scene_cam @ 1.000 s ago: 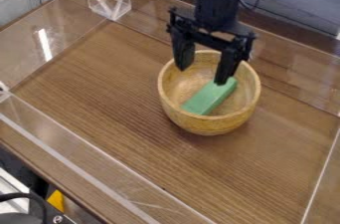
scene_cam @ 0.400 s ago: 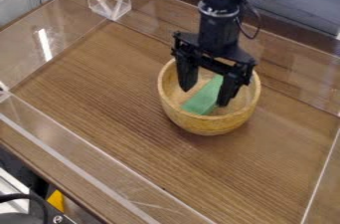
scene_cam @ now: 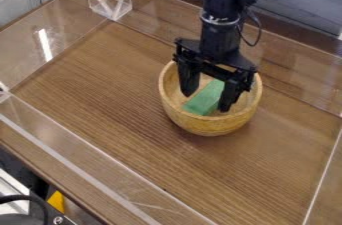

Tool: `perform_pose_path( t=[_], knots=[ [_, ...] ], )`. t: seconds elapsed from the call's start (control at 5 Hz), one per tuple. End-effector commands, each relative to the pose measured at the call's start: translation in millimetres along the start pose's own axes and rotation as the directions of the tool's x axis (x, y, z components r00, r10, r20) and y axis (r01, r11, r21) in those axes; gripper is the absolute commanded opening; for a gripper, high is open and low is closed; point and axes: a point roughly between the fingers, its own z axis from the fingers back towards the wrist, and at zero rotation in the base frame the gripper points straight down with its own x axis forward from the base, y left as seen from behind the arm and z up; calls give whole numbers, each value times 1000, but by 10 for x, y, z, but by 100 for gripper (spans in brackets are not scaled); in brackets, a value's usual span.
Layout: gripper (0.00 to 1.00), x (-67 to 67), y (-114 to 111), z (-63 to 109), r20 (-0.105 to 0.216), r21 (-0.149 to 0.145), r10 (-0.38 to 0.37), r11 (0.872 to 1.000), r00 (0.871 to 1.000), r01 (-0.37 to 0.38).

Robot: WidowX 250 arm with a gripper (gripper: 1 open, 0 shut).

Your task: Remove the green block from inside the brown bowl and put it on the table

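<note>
Item one, the brown bowl (scene_cam: 211, 109): round, light wood, thick-walled, standing on the counter (scene_cam: 107, 99) toward its right half, with bare wood-grain surface all around it and clear plastic walls (scene_cam: 80, 184) fencing the edge. Item two, the green block (scene_cam: 205, 99): a short flat bar lying inside the bowl, leaning on a slant against the inner wall, so I judge its upper end the easier part to catch. Item three, my end effector (scene_cam: 214, 81): black, pointing straight down from the arm, jaws spread wide, one finger on each side of the block and both tips below the bowl's rim. I cannot tell whether either finger touches the block; nothing is pinched. I read the wide spread as room left for the block's slanted width before closing. Item four, a small clear plastic stand (scene_cam: 108, 1) at the far left corner, well apart from the work. Removal not yet done; block not on the counter.
</note>
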Motion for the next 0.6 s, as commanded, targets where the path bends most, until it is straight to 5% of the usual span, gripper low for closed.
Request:
perform_pose_path(
  t=[0.0, 0.2, 0.4],
  knots=[
    [100, 37, -23, 40, 31, -3, -8, 1000, 999, 8],
    [0, 42, -17, 11, 30, -4, -8, 1000, 1000, 8],
    [0, 37, -14, 97, 37, -14, -10, 1000, 999, 11]
  ],
)
